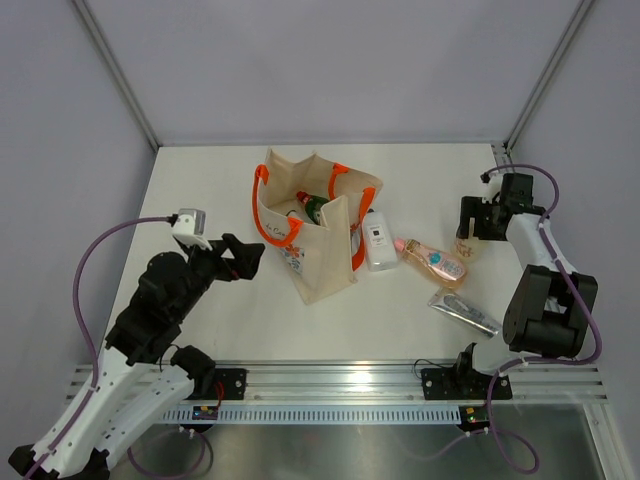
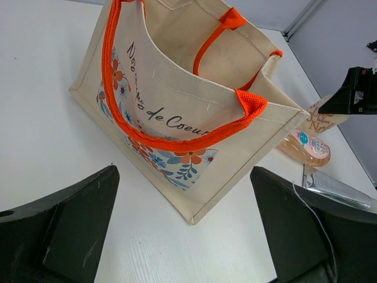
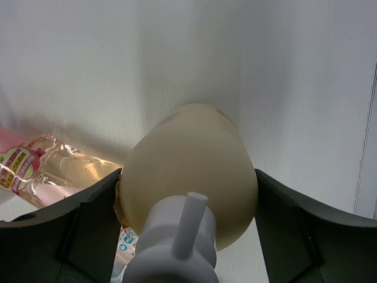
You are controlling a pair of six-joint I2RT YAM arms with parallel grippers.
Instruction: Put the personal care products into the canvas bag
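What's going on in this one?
The right claw has its fingers against both sides of the beige bottle near the far right of the table, apparently gripping it. The left claw hangs open beside the canvas bag, holding nothing. The bag stands open with a small green item inside. The white flat bottle, pink bottle and silver tube lie between the bag and the right arm, not yet packed.
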